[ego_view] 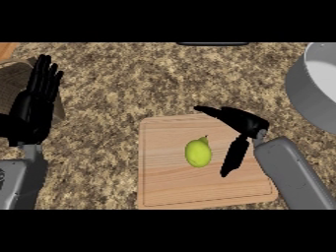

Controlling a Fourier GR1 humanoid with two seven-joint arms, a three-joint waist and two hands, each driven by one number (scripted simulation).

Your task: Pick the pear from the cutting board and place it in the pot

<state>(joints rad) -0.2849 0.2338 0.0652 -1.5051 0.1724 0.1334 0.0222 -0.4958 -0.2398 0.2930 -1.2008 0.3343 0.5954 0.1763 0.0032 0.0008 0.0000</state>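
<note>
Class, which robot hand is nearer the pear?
Right. The right hand hovers just right of the pear, above the cutting board; the left hand rests open far to the pear's left.

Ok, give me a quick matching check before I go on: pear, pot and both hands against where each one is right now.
Things:
1. pear
2. pot
3. left hand
4. right hand

Places or states:
a. at the view's right edge
b. open, just right of the pear
c. lying on the cutting board
d. open, fingers up, resting at the view's left

Pairs: 1-c, 2-a, 3-d, 4-b.
</note>
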